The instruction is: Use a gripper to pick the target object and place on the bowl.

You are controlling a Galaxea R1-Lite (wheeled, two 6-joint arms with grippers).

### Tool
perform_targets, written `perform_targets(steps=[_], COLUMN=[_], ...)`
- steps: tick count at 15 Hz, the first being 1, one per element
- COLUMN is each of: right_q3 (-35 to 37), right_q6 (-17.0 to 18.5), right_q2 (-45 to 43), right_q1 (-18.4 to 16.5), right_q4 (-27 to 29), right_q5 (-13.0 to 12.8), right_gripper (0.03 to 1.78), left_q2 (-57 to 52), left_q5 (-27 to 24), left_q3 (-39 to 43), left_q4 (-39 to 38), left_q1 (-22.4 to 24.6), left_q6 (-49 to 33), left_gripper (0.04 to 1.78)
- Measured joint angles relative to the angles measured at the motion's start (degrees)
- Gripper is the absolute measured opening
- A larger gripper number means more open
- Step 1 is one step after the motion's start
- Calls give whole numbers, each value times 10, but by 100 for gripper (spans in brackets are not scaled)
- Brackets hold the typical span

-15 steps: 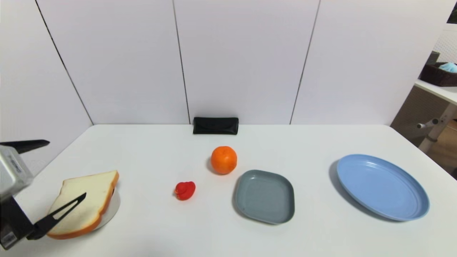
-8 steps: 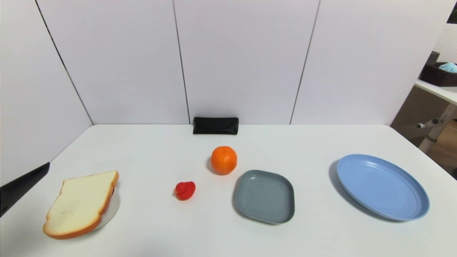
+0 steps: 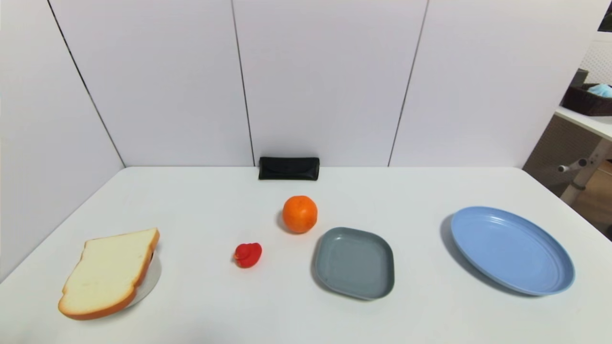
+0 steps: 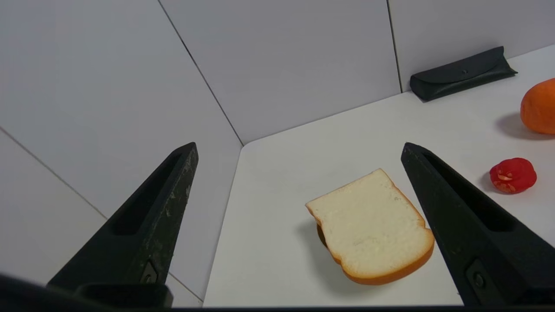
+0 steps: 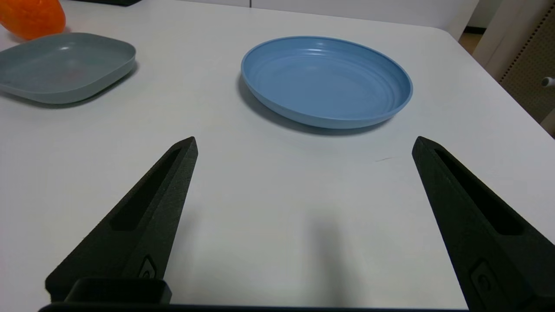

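The toast slice (image 3: 109, 272) lies tilted on top of the beige-grey bowl (image 3: 150, 279) at the table's near left; only a sliver of the bowl's rim shows past it. In the left wrist view the toast (image 4: 370, 225) covers the bowl, whose dark edge (image 4: 321, 234) peeks out beneath. My left gripper (image 4: 299, 149) is open and empty, pulled back above and off the table's left side, out of the head view. My right gripper (image 5: 303, 145) is open and empty, low over the table near the blue plate, also out of the head view.
A red toy (image 3: 248, 254), an orange (image 3: 300, 214), a grey-blue square dish (image 3: 355, 263) and a large blue plate (image 3: 511, 249) stand across the table. A black case (image 3: 289, 168) lies at the back wall.
My left gripper has let go of the toast and drawn back to the left, leaving the head view. The toast stays resting on the bowl.
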Motion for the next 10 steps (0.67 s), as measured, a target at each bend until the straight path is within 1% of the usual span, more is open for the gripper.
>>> perform_targets(steps=[3, 5, 8, 10], right_q3=[0, 0, 0, 0], right_q6=[0, 0, 0, 0], right_q2=[0, 0, 0, 0], right_q1=[0, 0, 0, 0], right_q4=[0, 0, 0, 0], right_q5=[0, 0, 0, 0], right_gripper=[171, 171, 171, 171], left_q2=[-53, -69, -85, -106], left_q5=[-4, -18, -35, -37], left_q3=[70, 123, 210, 251], left_q4=[-9, -47, -125, -142], left_q1=[2, 1, 4, 13], left_q6=[-10, -21, -58, -72], left_gripper=[169, 169, 169, 169])
